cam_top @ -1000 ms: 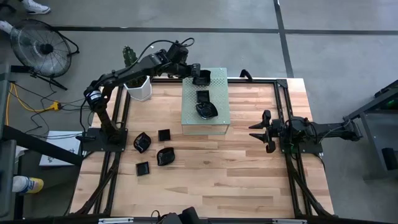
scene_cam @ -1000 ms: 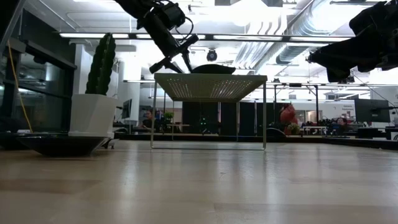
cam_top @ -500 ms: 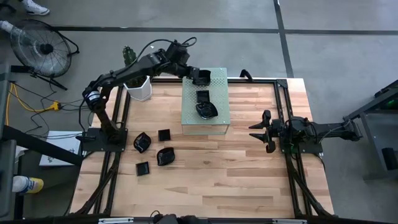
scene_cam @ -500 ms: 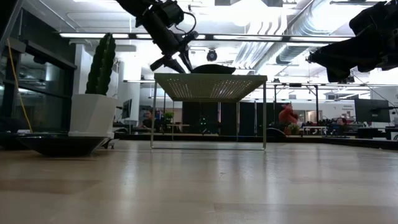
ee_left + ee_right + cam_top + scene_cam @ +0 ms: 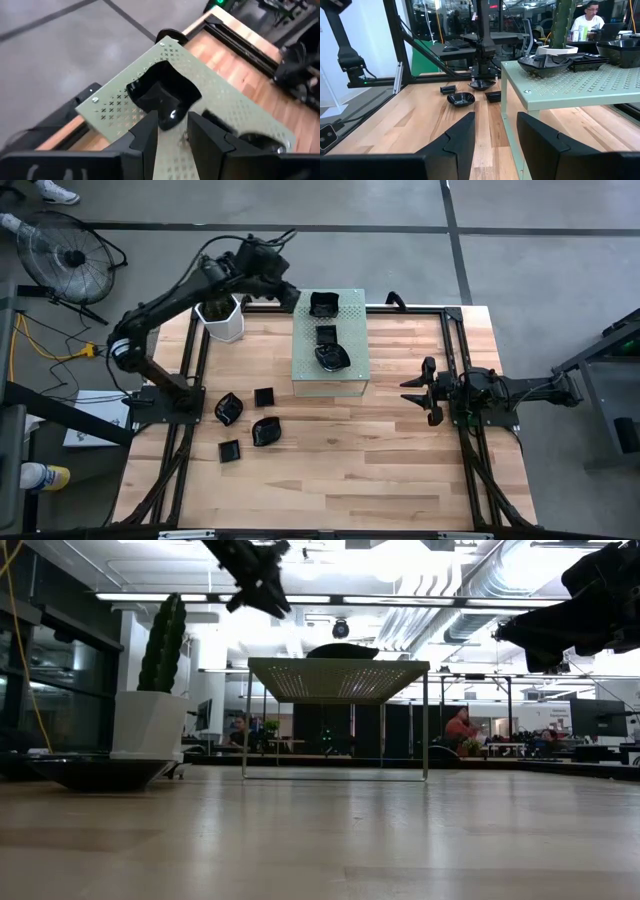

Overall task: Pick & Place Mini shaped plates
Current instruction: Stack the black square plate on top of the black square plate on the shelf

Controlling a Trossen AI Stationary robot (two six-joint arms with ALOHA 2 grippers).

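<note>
from above, the left tool hangs just off the far left corner of the pale green perforated stand, its fingers parted a little and holding nothing. three black mini plates sit in a row on the stand: a square dish at the far edge, a smaller square one behind it, and a wavy-edged one nearest. four more plates lie on the wooden surface to the left, near the left arm's base. the right tool waits at the right side of the surface, fingers partly open, empty.

at table height, the left tool hovers above and left of the stand; a cactus in a white pot stands at left.

the left wrist view looks down on the square dish, resting on the stand beyond the empty fingers.

the right wrist view shows partly open fingers, the stand to the right, and plates on the far surface.
</note>
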